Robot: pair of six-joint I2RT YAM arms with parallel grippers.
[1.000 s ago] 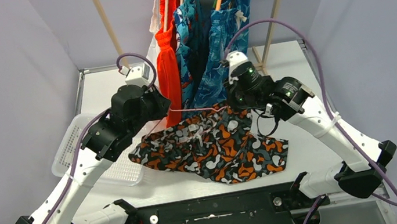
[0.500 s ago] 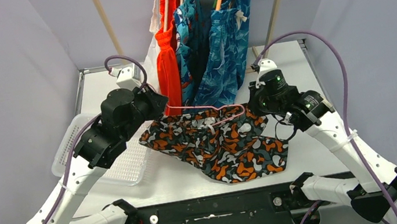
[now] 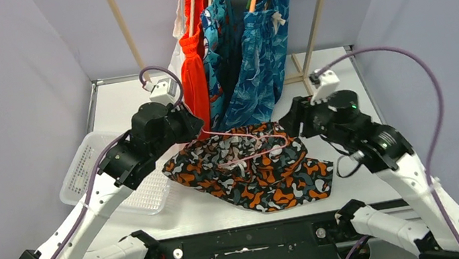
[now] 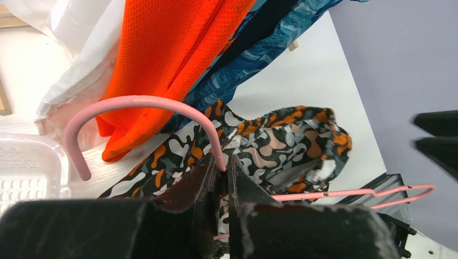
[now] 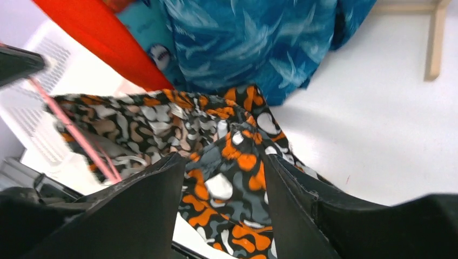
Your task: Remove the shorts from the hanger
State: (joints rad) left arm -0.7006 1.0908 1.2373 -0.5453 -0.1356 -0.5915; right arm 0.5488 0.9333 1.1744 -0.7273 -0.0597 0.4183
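Since the frame before, the right hand (image 3: 288, 124) has spread its fingers and its arm has swung out to the right. The camouflage shorts (image 3: 261, 174) have bunched up more on the table (image 3: 341, 73). That hand is open and holds nothing. Its two dark fingers (image 5: 156, 189) stand apart just above the right end of the camouflage shorts, which show in the gap between them.

The left hand (image 4: 223, 162) is clamped tight on the pink hanger (image 4: 137, 100), pinching the wire just below its curved hook. The hook arches up and to the left of the fingers. The rest of the wire runs away to the right, across the top of the camouflage shorts. These lie crumpled on the table between the two hands, nearer the front edge.

Behind them, orange shorts (image 3: 192, 74) and blue patterned shorts (image 3: 259, 57) hang from the rack, their hems close to the table. A white basket (image 3: 83, 169) sits at the table's left edge, under the left arm.
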